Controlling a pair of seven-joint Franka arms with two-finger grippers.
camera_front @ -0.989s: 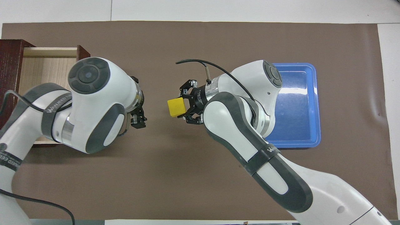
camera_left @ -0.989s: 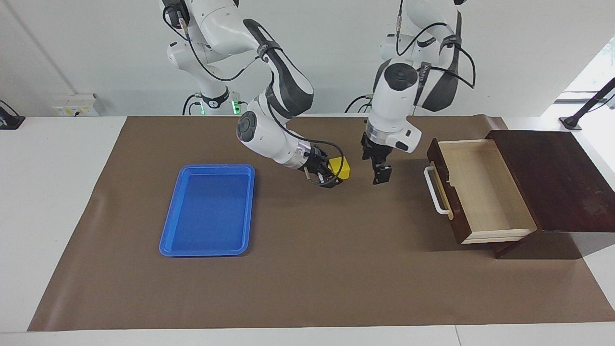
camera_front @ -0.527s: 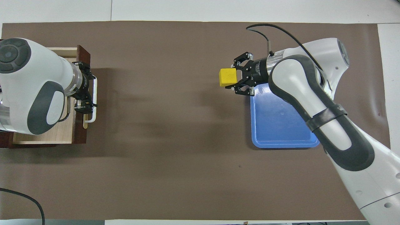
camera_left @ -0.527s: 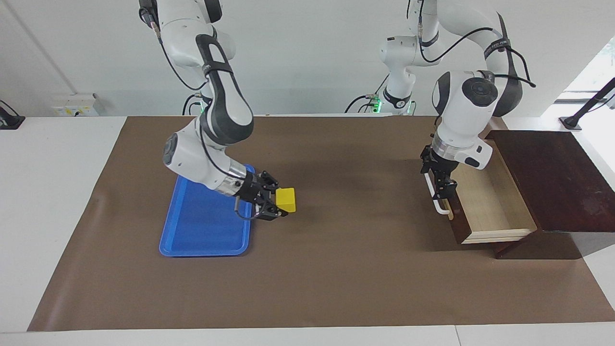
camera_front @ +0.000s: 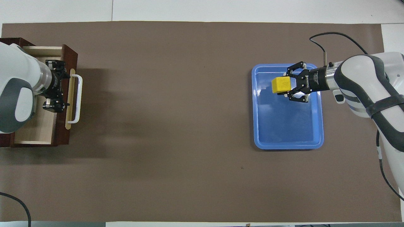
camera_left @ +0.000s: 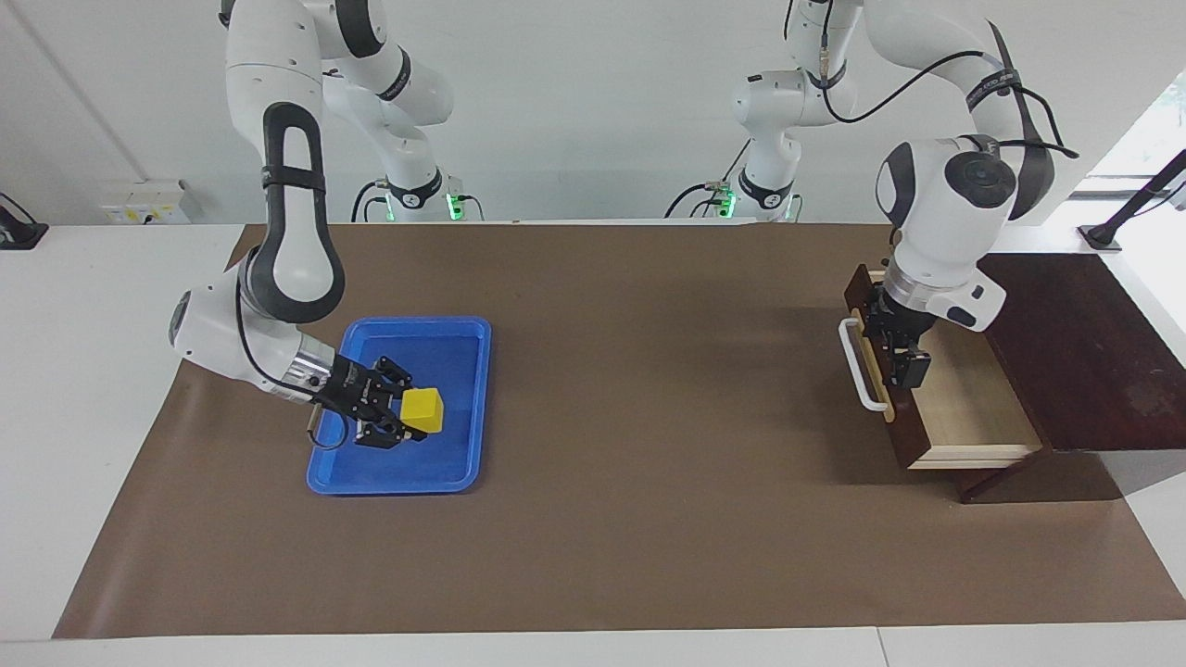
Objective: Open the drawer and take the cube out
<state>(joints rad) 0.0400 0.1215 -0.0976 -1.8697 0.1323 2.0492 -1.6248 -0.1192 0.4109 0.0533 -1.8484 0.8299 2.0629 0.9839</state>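
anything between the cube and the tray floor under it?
Nothing visible. The right hand holds the cube over the tray, whose floor below it is bare. The left hand is at the drawer.

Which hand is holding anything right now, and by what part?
The right hand grips the cube by two opposite side faces, over the blue tray. The left hand is at the drawer front; it holds nothing.

Dark wooden drawer (camera_left: 959, 398) stands partly open, pale inside; small yellow cube (camera_left: 423, 409) hangs over the blue tray (camera_left: 468, 389)
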